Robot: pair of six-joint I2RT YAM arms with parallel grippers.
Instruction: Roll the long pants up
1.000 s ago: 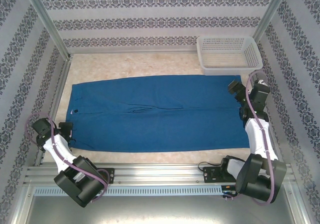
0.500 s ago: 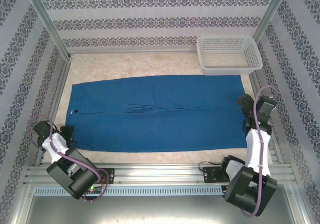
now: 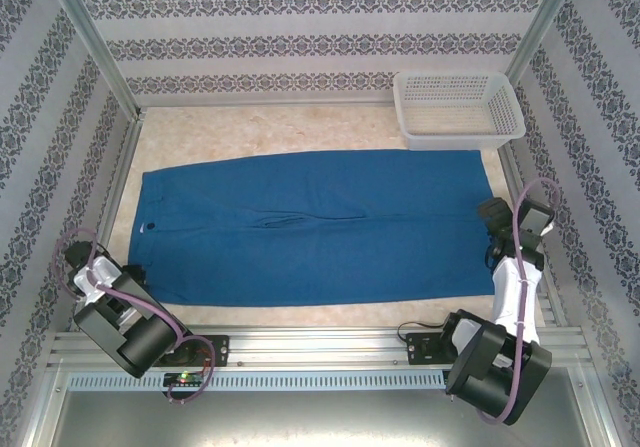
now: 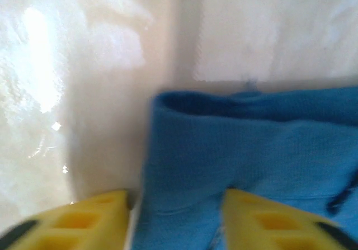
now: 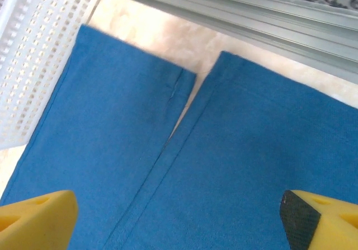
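The left gripper [image 4: 176, 222] is released, its two yellow plastic fingers [image 4: 84, 219] spread apart. The near waist corner of the long pants [image 4: 251, 149] sits between them. This wrist view is blurred, so I cannot tell whether either finger touches the cloth. The corner's edge is slightly raised and folded over, and pale tabletop shows beyond it.

The right gripper [image 5: 179, 222] is also released. Its yellow fingers [image 5: 33, 219] stand wide apart and hold nothing, hanging over the leg ends of the pants. Ahead of it the two hems lie side by side with a narrow wedge of table between them, and a stitched seam runs along the inner edge of each leg.

From above, the pants [image 3: 310, 227] lie flat and spread across the table [image 3: 250, 132], with the waist at the left and the legs running right. The fabric is a plain, soft royal-blue weave, with small creases near the crotch. A white mesh basket [image 3: 458, 109] sits at the far right corner, just beyond the far leg's hem. A metal rail [image 5: 251, 15] runs past the hems.
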